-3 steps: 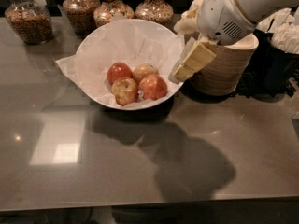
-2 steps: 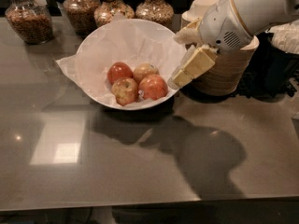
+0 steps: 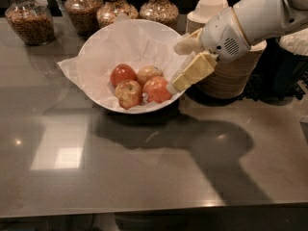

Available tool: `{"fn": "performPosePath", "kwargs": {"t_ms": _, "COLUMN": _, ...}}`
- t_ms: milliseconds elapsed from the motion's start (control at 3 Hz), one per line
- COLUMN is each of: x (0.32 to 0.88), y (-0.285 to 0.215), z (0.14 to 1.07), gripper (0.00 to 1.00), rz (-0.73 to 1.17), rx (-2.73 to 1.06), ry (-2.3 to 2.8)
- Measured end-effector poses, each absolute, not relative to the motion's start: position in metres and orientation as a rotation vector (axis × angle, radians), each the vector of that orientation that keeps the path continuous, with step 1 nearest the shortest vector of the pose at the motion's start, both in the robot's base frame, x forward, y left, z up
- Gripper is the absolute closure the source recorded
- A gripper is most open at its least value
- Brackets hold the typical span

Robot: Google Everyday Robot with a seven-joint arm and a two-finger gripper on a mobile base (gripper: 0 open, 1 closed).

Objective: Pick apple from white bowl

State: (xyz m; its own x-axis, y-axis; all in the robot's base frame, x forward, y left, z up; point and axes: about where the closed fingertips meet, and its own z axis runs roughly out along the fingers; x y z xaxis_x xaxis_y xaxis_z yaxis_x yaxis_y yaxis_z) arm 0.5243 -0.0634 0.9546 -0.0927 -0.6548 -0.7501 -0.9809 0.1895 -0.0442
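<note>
The white bowl [image 3: 103,49], lined with crinkled white paper, stands on the grey counter and holds several apples. The apple [image 3: 157,89], red-pink, lies at the bowl's right front. A smaller deep-red apple [image 3: 122,74] and two yellower apples [image 3: 128,94] lie beside it. My gripper [image 3: 175,67] reaches in from the right at the bowl's right rim, open and empty. Its lower finger [image 3: 192,73] ends just right of the apple, and its upper finger [image 3: 186,44] is over the rim.
A stack of beige disposable bowls [image 3: 231,73] stands right behind the gripper. Several glass jars of snacks [image 3: 31,20] line the back of the counter. A dark object [image 3: 284,71] sits at the far right. The counter's front edge [image 3: 144,211] runs along the bottom.
The gripper has moved slightly down and left, closer to the red-pink apple at the bowl's right rim. The apples and bowl have not moved.
</note>
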Motion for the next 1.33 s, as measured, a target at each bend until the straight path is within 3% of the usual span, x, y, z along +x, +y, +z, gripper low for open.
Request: {"fn": "performPosePath", "kwargs": {"t_ms": 1333, "x": 0.542, "y": -0.048, "z": 0.921, "gripper": 0.22, "rz": 0.496, "rx": -1.559, "ry": 1.980}}
